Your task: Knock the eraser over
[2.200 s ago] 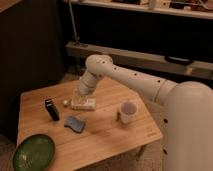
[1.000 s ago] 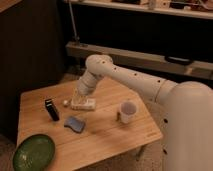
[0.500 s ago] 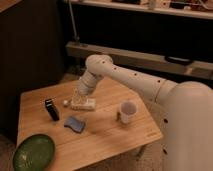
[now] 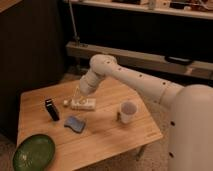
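Worktop: pale wooden worktop [image 4: 112, 142]; thin black rectangular eraser [image 4: 51, 109] upright, left
Pincer: pincer [image 4: 79, 96] above flat white dotted block [image 4: 83, 104]; opening cannot be told
Risk: a sweep could shove the block instead

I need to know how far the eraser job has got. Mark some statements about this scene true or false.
1. The eraser stands upright on the table. True.
2. The gripper touches the eraser. False: it hangs by the white block, apart from the eraser.
3. The cup lies on its side. False: it stands upright.
4. The plate sits at a table corner. True.
5. The blue pad lies on the plate. False: it lies on the bare wood.
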Robot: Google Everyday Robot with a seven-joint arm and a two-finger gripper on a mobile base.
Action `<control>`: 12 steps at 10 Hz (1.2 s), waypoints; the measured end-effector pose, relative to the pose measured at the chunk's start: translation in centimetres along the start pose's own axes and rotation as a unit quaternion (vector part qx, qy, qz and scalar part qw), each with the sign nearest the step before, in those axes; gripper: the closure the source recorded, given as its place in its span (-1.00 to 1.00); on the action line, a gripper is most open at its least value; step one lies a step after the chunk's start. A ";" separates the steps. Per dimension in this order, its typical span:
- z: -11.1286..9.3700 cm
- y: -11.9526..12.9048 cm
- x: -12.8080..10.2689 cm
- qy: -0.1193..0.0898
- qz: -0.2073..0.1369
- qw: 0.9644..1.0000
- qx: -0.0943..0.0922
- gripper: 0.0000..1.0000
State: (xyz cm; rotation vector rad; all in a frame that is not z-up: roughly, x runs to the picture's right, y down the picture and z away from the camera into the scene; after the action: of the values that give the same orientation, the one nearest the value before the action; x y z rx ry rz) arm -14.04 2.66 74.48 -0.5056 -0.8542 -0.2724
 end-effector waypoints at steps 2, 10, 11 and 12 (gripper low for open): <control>-2.7 -2.0 -1.8 -0.031 -0.051 0.997 0.043 0.90; 5.2 -7.9 -3.5 -0.034 -0.102 0.992 -0.058 0.90; 6.5 -7.6 -3.0 -0.035 -0.099 0.992 -0.074 0.90; 7.7 -6.9 -2.7 -0.037 -0.095 0.991 -0.091 0.90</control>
State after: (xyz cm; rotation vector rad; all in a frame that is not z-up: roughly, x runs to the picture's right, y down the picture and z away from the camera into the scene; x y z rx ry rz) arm -23.73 0.92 78.80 -0.6086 -0.9568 -0.5121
